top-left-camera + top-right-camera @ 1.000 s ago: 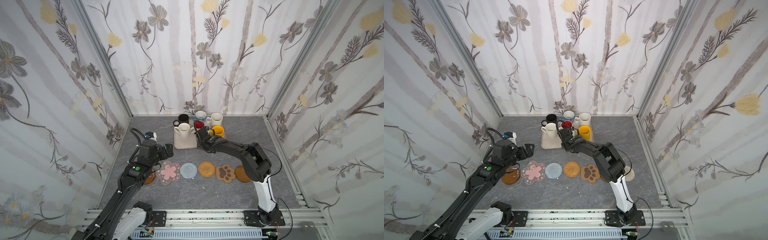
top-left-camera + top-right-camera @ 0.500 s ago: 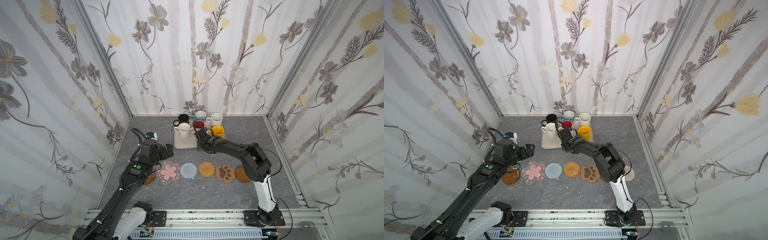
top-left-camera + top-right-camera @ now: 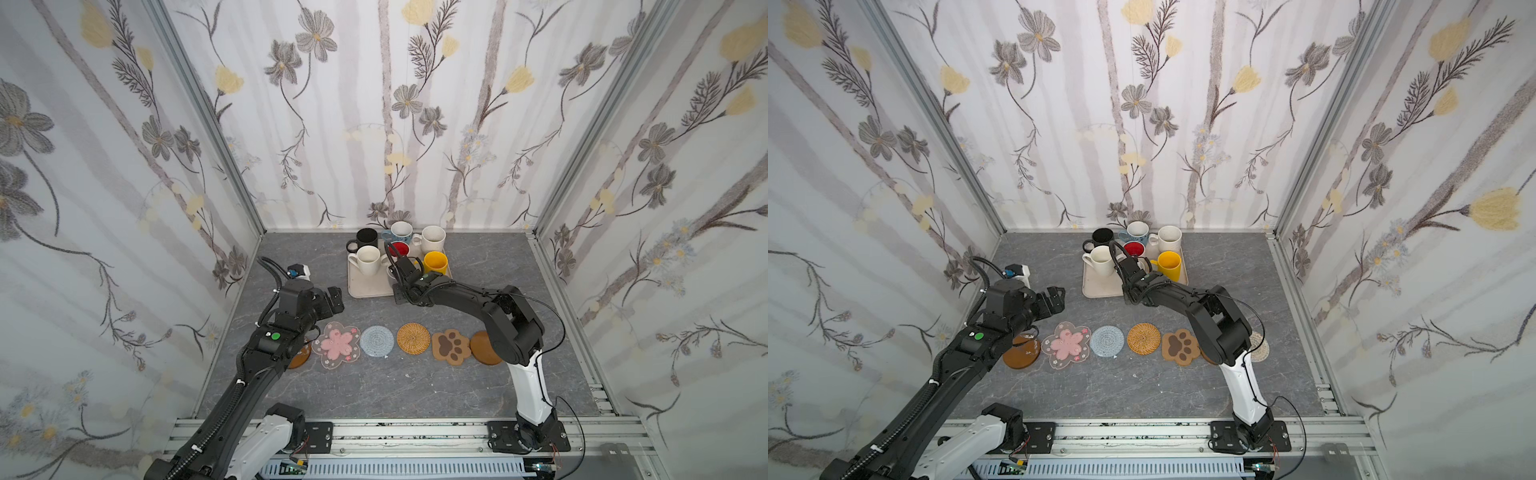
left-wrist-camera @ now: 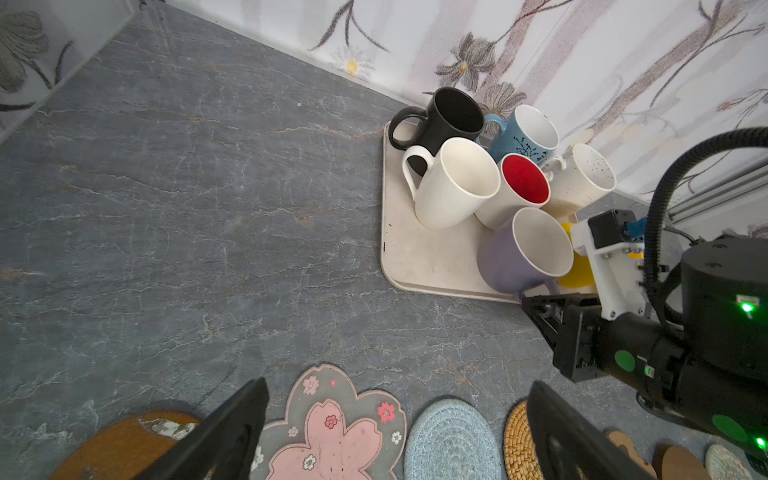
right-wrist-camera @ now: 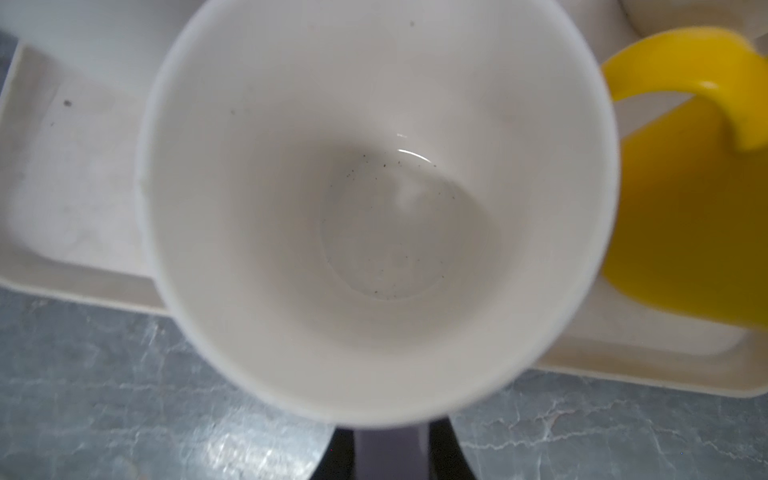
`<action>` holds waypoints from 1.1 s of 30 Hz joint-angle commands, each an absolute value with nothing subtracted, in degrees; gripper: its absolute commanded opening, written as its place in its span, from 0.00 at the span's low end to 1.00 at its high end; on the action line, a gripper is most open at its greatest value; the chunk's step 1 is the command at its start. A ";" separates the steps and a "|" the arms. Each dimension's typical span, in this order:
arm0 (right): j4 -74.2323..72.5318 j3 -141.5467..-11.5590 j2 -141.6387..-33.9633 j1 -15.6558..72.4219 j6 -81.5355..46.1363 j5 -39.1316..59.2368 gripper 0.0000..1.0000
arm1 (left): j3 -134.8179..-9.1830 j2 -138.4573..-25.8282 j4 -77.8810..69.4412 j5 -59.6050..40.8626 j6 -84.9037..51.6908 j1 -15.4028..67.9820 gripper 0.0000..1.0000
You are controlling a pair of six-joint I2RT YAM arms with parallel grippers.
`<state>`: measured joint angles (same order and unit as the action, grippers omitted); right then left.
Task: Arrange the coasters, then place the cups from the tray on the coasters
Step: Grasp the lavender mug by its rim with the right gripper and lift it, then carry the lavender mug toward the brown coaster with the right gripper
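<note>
The grey counter (image 3: 415, 382) carries everything. The cream tray (image 4: 419, 257) sits at its far middle, and the coasters lie in one row on the near side.

The tray holds all seven mugs, upright. At the back are the black mug (image 3: 367, 237), the blue-and-white mug (image 3: 400, 230) and the speckled cream mug (image 3: 434, 237). Nearer are the white mug (image 3: 368, 258), the red-lined mug (image 3: 400, 249) and the yellow mug (image 3: 435, 262). The lavender mug (image 4: 528, 253) stands at the near rim and is empty (only dark specks inside).

Its handle points off the tray toward the robot, and the right end effector (image 5: 390, 430) is closed narrow around it, reaching in from the near side. The row lies nearer still, so I judge the move to be a lift and a draw back.

The paw coaster (image 3: 451, 346), the right brown disc (image 3: 482, 349) and the white woven round (image 3: 1260, 347) are on the right arm's side. The left end effector (image 4: 397, 388) hangs wide open and empty near the pink blossom (image 3: 337, 344) and the left brown disc (image 3: 1021, 352).

No coaster bears a mug, including the grey-blue round (image 3: 376, 340) and the rattan round (image 3: 413, 338).
</note>
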<state>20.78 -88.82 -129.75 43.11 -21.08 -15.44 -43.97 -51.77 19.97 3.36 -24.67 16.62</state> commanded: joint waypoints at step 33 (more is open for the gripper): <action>-5.81 -79.90 -116.33 61.33 -6.10 0.28 0.00 | -63.11 -47.92 19.86 15.20 -27.06 15.65 1.00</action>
<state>4.10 -79.81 -115.59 60.23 -5.87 -3.16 -60.60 -48.10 20.14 13.93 -25.71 15.73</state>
